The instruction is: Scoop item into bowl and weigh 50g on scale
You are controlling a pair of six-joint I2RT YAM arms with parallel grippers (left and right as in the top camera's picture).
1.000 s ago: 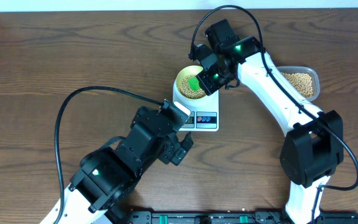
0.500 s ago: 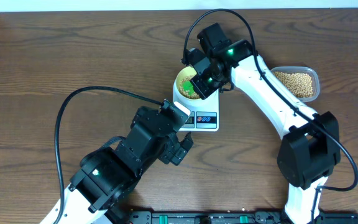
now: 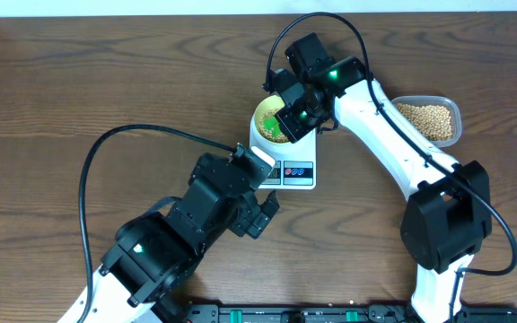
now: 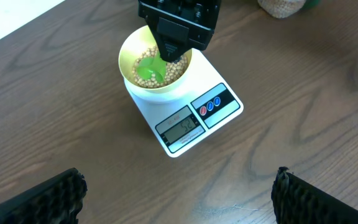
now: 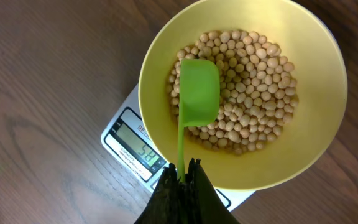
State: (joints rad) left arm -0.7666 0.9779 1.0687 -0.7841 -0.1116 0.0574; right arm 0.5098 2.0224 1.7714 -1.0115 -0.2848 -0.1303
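Note:
The pale yellow bowl stands on the white scale, whose display faces my left arm. Tan beans cover the bowl's bottom. A green scoop lies face down over the beans. My right gripper is shut on the scoop's thin handle, just above the bowl's near rim. From overhead, that gripper hangs over the bowl and the scale. My left gripper is open and empty, its fingers wide apart over bare table short of the scale.
A clear plastic tub of more beans sits at the right, behind the right arm. The left arm's black cable loops over the table on the left. A black rail runs along the front edge.
The right gripper with the scoop moved slightly left and to the front over the bowl, then held still for the last half second. The left arm has not moved.

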